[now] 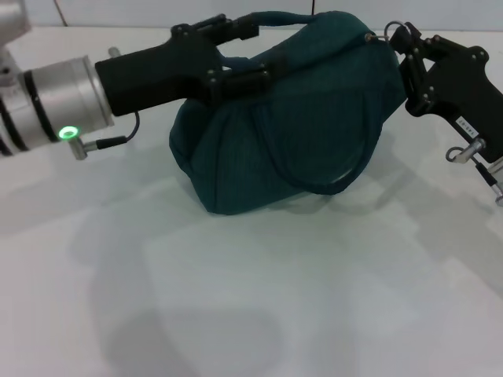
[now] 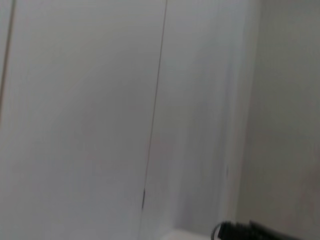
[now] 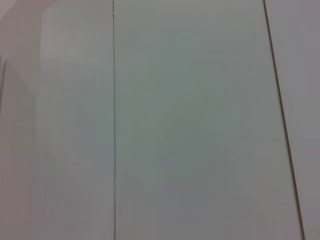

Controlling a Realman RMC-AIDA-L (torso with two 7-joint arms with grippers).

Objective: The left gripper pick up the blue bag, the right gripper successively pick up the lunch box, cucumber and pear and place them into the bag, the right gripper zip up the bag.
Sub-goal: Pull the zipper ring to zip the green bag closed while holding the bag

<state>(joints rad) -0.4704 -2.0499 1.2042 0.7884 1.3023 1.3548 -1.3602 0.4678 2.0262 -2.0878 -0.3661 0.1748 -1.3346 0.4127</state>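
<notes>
In the head view the blue bag (image 1: 275, 126) sat in the upper middle of the frame on the white table (image 1: 251, 298), bulging and apparently closed along its top, with one padded handle drooping down its front face. The left gripper (image 1: 240, 53) reached in from the upper left, its two black fingers clamped on the bag's upper edge beside the other handle, a green light showing on its silver wrist. The right gripper (image 1: 402, 49) came in from the upper right and sat at the bag's top right corner, right by the metal ring pull (image 1: 395, 30); its fingers looked closed around the pull, though the contact itself was too small to make out with certainty. No lunch box, cucumber or pear was visible anywhere on the table, so they were presumably inside, and the step in hand was judged to be the last one, the zipping, at or near its end. The next move would call for confirming the zipper was fully drawn, then letting go of the pull without tugging the bag over. A small white label (image 1: 467, 123) on the right gripper carried print too small to read, and no logo on the bag could be made out. Both wrist views showed only blank pale panels, apart from a black object at the bottom edge of the left one.
</notes>
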